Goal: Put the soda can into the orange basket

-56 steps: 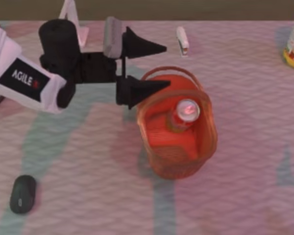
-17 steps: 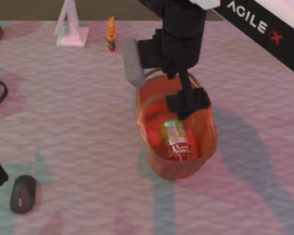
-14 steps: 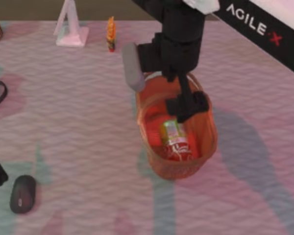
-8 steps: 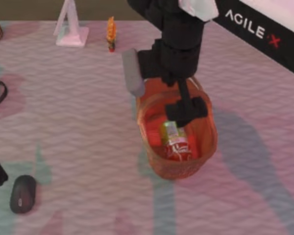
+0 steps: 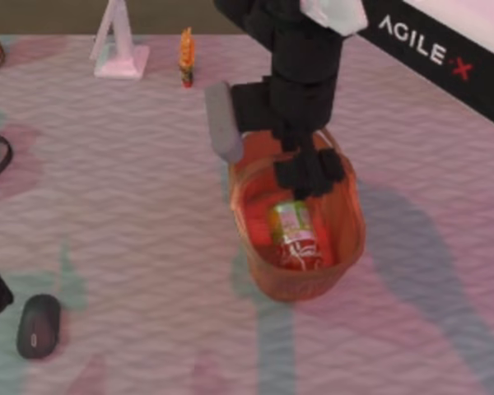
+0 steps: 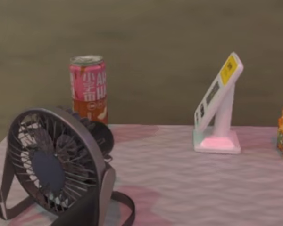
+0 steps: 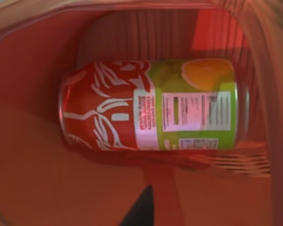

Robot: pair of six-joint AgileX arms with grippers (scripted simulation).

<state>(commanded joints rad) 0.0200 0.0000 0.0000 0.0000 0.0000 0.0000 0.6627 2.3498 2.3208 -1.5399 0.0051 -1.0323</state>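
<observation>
Top view | soda can [image 5: 295,235] lies on its side in orange basket [image 5: 351,243], lengthwise | right claw [image 5: 310,174] above, state unclear

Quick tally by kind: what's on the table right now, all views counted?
Cans: 2 (soda can, dark red-brown can)
Baskets: 1 (orange basket)
Fans: 1
Phone stands: 1
Computer mice: 1
Small orange toy figures: 1
Total: 7

Mouse [image 5: 38,326], fan [image 6: 56,170], phone stand [image 5: 118,45], dark can [image 6: 88,88].
</observation>
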